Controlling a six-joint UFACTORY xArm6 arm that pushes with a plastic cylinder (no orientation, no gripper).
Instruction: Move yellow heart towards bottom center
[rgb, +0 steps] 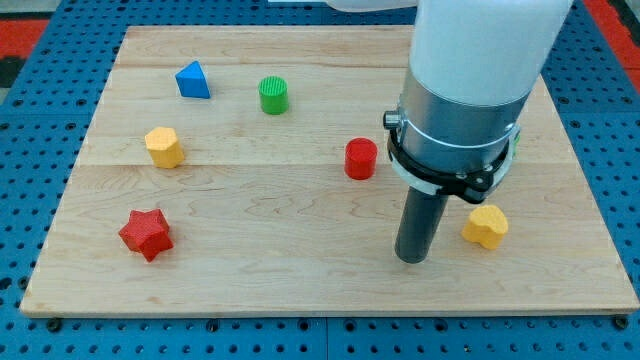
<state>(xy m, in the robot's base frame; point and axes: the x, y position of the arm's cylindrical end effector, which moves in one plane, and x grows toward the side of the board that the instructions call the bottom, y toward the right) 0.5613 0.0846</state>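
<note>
yellow heart (485, 226) sits just right of my tip (412, 259) (plain rod), not touching; honestly can't tell which way it points.

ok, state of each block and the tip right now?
my tip: down on the board, left of the yellow heart, small gap
yellow heart: flat, view's right, untouched
red cylinder: upright, up-left of the tip
green cylinder: upright, near the top
blue triangle: flat, upper left
yellow hexagon: flat, left
red star: flat, lower left
</note>
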